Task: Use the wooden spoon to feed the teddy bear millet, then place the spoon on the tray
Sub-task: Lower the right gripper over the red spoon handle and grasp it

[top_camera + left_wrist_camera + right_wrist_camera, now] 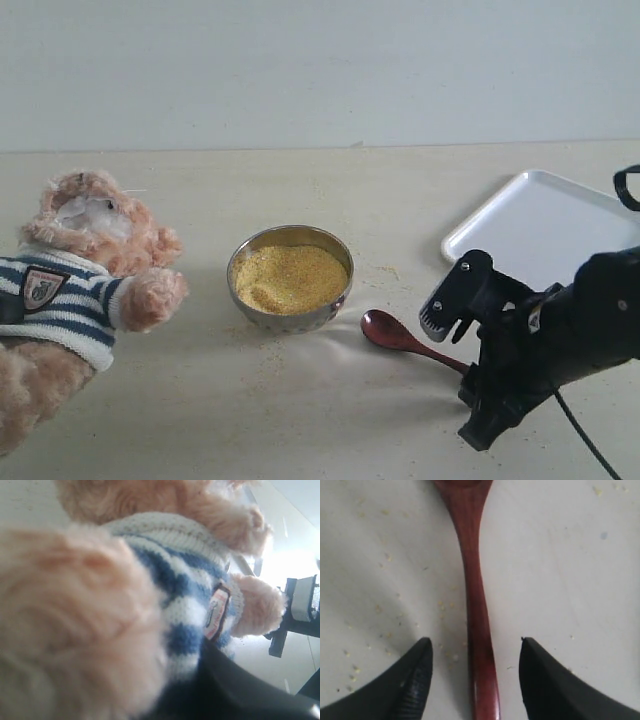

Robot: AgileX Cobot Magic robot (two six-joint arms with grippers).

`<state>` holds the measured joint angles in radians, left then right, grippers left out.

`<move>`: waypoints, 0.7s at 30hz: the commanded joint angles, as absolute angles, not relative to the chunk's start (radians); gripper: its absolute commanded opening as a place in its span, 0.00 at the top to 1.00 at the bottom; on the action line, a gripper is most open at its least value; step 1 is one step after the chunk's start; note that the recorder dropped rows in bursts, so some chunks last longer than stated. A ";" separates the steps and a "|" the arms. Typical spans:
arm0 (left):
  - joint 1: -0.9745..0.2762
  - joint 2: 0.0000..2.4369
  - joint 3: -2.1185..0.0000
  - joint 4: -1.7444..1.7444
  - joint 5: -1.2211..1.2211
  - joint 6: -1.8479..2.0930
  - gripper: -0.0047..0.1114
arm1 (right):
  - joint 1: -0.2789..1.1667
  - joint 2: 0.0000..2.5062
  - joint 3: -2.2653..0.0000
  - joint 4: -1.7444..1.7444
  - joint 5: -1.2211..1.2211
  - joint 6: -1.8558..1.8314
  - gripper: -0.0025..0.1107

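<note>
The teddy bear (80,270) leans at the table's left edge, its face turned up. In the left wrist view its striped shirt (185,595) and fur fill the picture right at my left gripper, of which one dark finger (240,690) shows; it grips the bear's body. Millet (290,277) is heaped in the steel bowl (240,290) at the centre. The wooden spoon (395,333) lies flat just right of the bowl. My right gripper (475,642) is open, one finger on each side of the spoon's handle (472,575), touching neither side. The white tray (540,230) lies at the back right.
Loose millet grains (385,630) are scattered on the table around the spoon and bowl. The right arm's black body (560,340) hangs over the front right corner, near the tray's front edge. A black frame (300,600) stands beyond the bear in the left wrist view.
</note>
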<state>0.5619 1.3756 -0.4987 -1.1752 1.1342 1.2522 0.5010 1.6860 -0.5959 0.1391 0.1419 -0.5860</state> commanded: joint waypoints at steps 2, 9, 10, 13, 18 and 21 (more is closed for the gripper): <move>0.565 1.375 -0.505 -1.199 1.151 1.250 0.92 | 0.498 1.616 -0.520 0.205 -0.023 -0.623 0.51; 0.565 1.375 -0.505 -1.199 1.151 1.250 0.92 | 0.485 1.592 -0.470 0.213 -0.095 -0.560 0.51; 0.565 1.375 -0.505 -1.199 1.151 1.250 0.92 | 0.479 1.587 -0.464 0.215 -0.108 -0.540 0.51; 0.565 1.375 -0.505 -1.199 1.151 1.250 0.92 | 0.468 1.559 -0.460 0.215 -0.119 -0.478 0.51; 0.565 1.375 -0.505 -1.199 1.151 1.250 0.92 | 0.468 1.508 -0.460 0.277 -0.089 -0.466 0.51; 0.565 1.375 -0.505 -1.199 1.151 1.250 0.92 | 0.468 1.480 -0.458 0.313 -0.073 -0.423 0.51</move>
<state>0.5619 1.3756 -0.4987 -1.1752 1.1342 1.2522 0.4773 1.5073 -0.4662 0.2799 -0.0879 -0.4614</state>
